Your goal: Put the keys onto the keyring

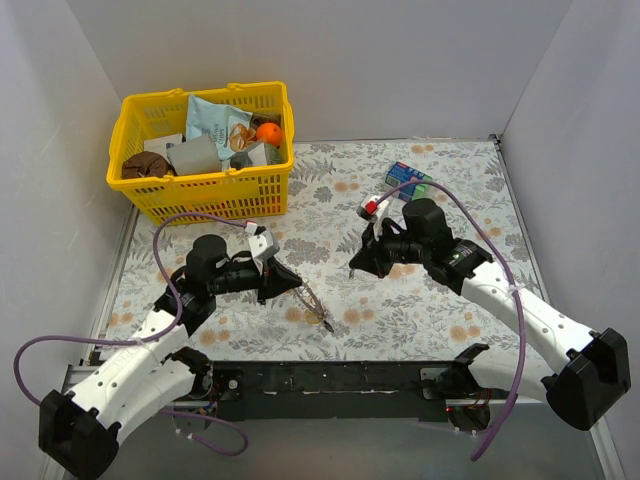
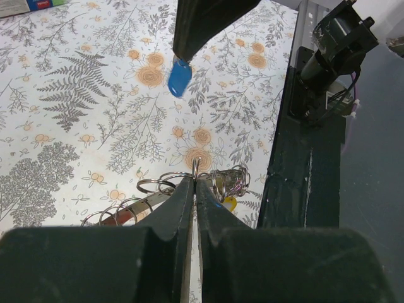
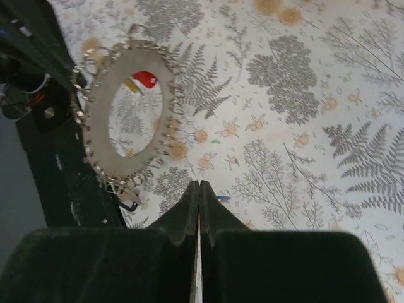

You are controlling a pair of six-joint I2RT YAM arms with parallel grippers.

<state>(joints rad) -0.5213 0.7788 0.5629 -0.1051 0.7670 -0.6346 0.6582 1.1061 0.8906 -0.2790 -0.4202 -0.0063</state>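
Open floral cloth (image 1: 400,300) beyond the keyring (image 3: 136,60), pinched by left gripper (image 2: 194,182) near front rail (image 2: 297,189); right gripper (image 3: 199,186) clamps blue key (image 2: 180,79).

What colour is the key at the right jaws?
The key is blue; clearest in the left wrist view.

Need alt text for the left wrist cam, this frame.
The left gripper, shut, pinches the keyring at its edge over a floral cloth, with small wire loops and a yellow key showing beside it. At the top of the frame, the right gripper holds a blue key.
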